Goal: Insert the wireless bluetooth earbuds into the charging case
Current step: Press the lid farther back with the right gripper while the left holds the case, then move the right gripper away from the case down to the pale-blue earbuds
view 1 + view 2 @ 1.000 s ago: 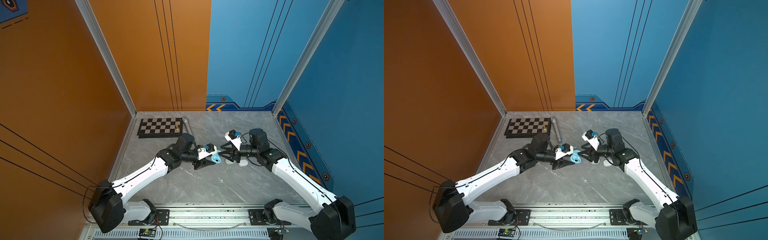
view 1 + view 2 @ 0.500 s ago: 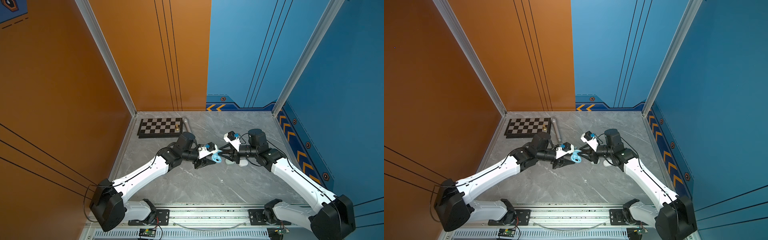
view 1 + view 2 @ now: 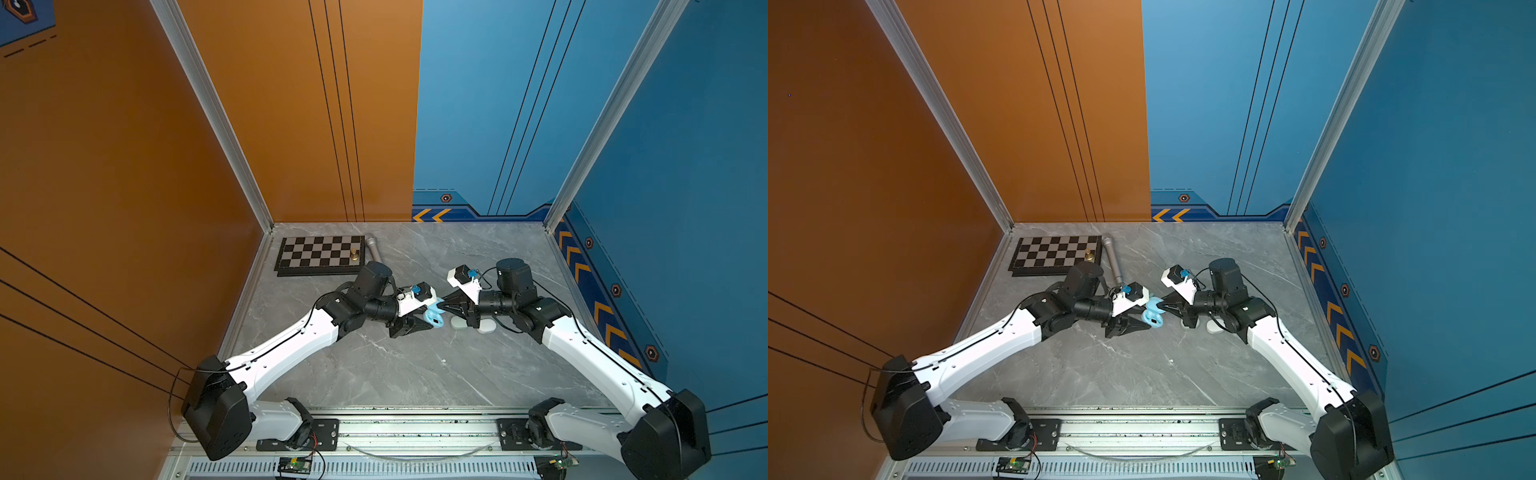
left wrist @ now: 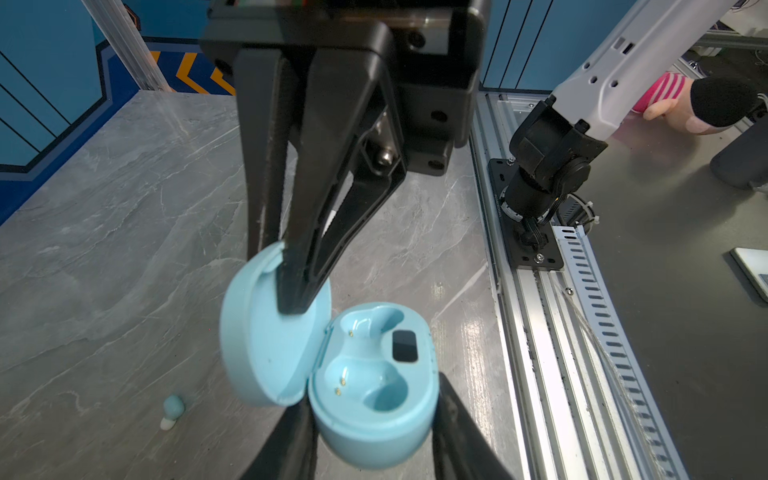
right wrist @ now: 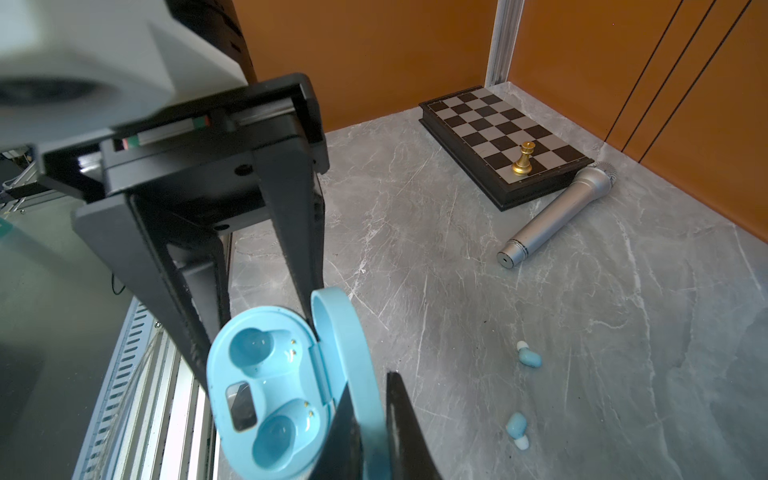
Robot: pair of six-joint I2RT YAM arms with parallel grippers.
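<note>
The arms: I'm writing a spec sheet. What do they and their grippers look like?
The left arm and right arm have white shells, black joints, thin black cables. The left gripper and right gripper are black, with long tapered fingers; white wrist camera mounts carry blue connectors.

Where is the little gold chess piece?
In both top views the gold chess piece stands on the chessboard, at its right edge, beside the silver microphone.

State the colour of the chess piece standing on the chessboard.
The chess piece is gold; the right wrist view shows it best.
</note>
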